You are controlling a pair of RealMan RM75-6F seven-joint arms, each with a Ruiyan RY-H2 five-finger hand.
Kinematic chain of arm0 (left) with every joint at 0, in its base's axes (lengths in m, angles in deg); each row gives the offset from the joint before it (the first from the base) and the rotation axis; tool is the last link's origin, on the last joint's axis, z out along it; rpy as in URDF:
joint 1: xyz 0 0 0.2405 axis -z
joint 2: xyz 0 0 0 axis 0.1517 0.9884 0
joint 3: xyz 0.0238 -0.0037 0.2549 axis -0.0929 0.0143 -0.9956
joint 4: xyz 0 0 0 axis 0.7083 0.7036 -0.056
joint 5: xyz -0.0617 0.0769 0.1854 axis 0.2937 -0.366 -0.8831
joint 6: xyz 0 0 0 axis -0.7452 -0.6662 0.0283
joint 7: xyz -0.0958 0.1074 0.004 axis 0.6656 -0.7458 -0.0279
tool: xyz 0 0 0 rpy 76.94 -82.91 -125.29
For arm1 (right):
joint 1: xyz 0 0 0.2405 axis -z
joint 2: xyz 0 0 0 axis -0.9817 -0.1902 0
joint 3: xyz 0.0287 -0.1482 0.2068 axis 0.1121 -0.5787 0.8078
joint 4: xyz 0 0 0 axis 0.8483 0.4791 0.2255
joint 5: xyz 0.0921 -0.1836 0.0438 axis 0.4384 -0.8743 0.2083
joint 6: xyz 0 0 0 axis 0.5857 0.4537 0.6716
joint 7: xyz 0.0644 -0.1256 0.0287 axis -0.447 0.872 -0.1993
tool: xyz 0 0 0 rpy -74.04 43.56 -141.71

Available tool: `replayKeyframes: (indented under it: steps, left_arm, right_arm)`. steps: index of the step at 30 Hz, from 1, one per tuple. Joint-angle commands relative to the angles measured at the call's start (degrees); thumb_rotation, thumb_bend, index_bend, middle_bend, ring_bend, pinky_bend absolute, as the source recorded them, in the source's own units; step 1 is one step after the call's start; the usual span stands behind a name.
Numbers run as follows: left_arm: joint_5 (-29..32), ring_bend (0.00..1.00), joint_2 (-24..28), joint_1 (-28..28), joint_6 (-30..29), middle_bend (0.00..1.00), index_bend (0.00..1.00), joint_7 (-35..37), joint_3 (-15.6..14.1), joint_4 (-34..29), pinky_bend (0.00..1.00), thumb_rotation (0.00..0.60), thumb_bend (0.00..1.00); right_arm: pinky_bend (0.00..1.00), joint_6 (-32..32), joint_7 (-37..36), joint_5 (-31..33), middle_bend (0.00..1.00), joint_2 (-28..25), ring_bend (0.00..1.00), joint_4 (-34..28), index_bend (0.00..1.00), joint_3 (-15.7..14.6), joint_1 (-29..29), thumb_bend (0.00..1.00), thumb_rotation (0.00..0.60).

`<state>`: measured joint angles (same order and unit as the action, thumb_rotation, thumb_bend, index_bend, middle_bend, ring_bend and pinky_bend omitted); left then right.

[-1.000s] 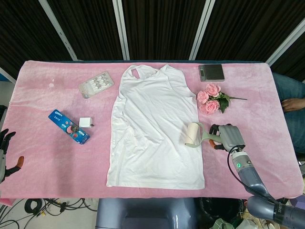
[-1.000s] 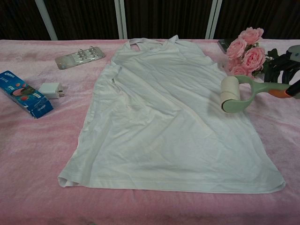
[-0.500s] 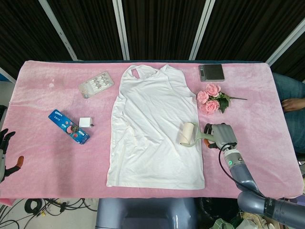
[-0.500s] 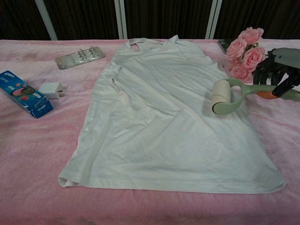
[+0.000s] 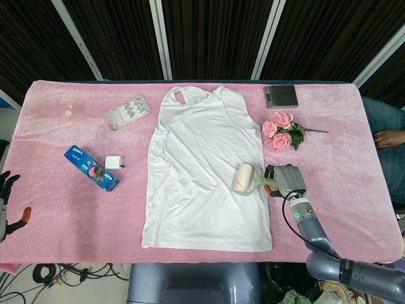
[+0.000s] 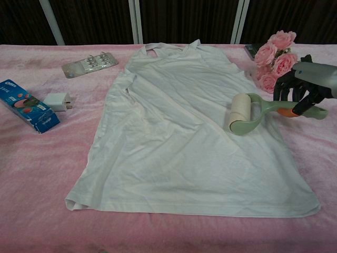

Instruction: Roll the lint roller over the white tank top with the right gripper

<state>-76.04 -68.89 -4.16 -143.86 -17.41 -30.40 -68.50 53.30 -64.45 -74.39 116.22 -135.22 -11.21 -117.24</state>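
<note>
The white tank top (image 5: 205,171) (image 6: 184,132) lies flat in the middle of the pink table, neck at the far side. My right hand (image 5: 285,180) (image 6: 303,84) grips the green handle of the lint roller (image 5: 245,178) (image 6: 241,113). The roller's cream drum rests on the shirt's right side, about halfway down. My left hand (image 5: 7,202) hangs at the table's left edge, fingers spread, holding nothing; the chest view does not show it.
Pink artificial roses (image 5: 280,132) (image 6: 275,59) lie just beyond my right hand. A dark scale (image 5: 281,95) sits at the back right. On the left are a pill blister (image 5: 127,112), a white charger (image 5: 113,163) and a blue Oreo box (image 5: 92,168).
My right hand has pushed the lint roller leftward, from the shirt's right edge further onto the fabric. The left hand has stayed put.
</note>
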Motion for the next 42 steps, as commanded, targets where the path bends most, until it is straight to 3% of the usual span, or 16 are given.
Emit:
replayKeyframes:
  steps: [1,42]
  left_arm:
    - [0.0,0.04,0.0,0.0,0.0,0.04,0.13,0.0,0.0,0.0,0.33,0.6,0.36]
    - [0.2,0.04,0.3,0.2,0.5,0.04,0.13,0.5,0.0,0.0,0.33,0.6,0.36]
  right_arm:
    - [0.34,0.2,0.1,0.0,0.57,0.6,0.55,0.4,0.72,0.0,-0.4,0.51,0.6]
    - [0.34,-0.1,7.7,8.2,0.57,11.5,0.55,4.1,0.72,2.6,-12.7,0.52,0.6]
